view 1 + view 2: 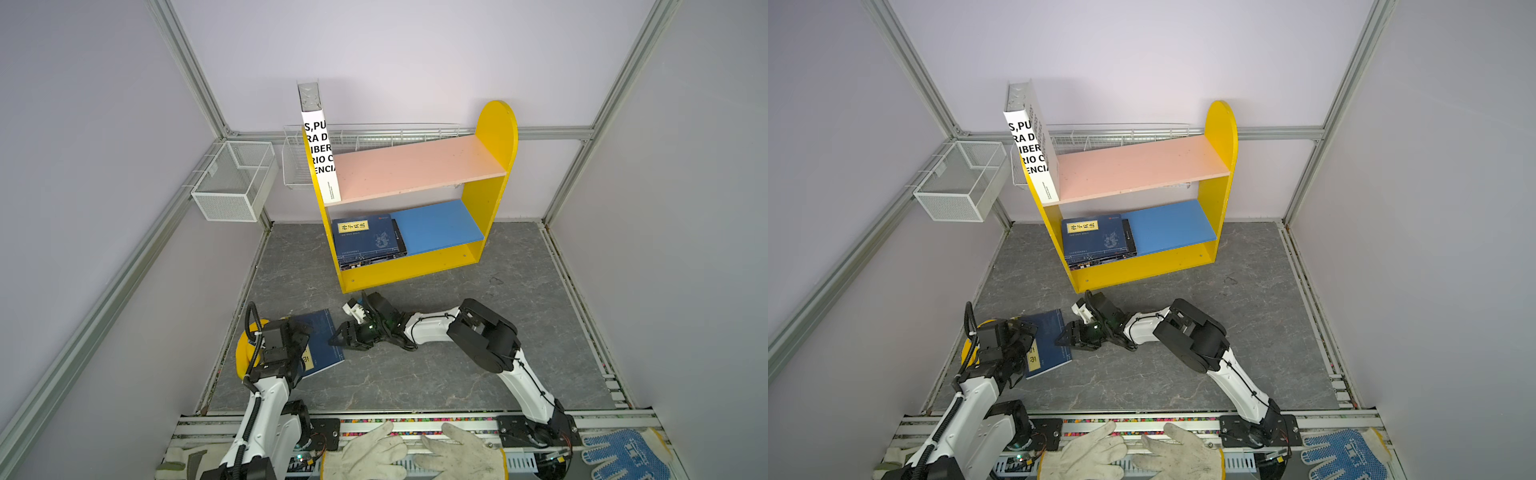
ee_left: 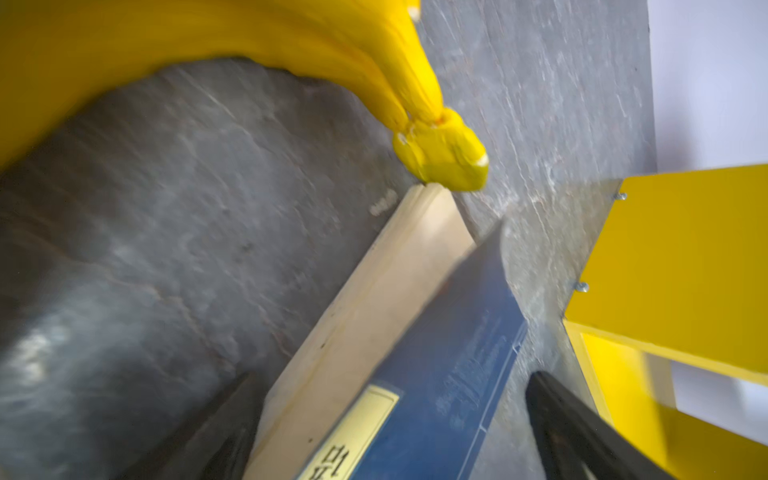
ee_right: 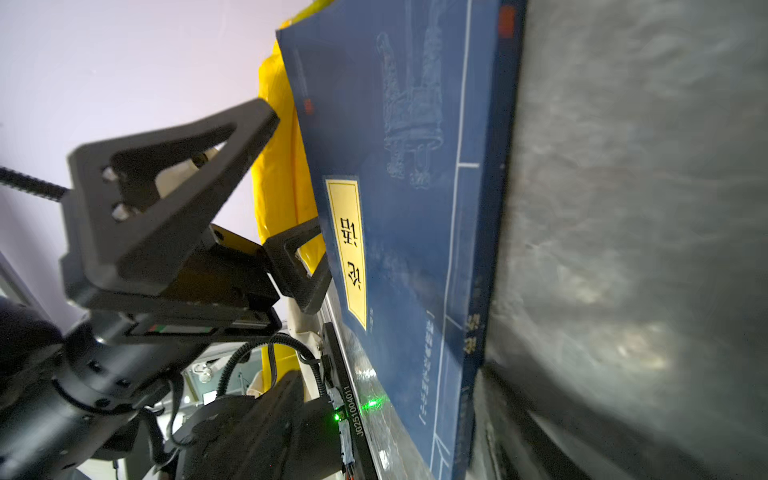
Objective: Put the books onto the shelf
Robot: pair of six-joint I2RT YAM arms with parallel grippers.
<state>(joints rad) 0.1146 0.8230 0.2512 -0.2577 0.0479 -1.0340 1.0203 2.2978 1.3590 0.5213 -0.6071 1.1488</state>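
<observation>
The navy book [image 1: 324,338] lies on the grey floor [image 1: 415,374] before the shelf [image 1: 494,137]. Its long axis runs from the robot toward the shelf, with the label end nearest the robot. That end is half hidden under the left gripper [image 1: 302,347], whose fingers stand wide apart. The right gripper [image 1: 337,337] is just beside the book; its fingers are partly spread.

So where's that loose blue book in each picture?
Both top views: navy book on the floor, lower left.
Left wrist: lower middle.
Right wrist: centre, running the full height.
Shared landmark: its yellow title label.
</observation>
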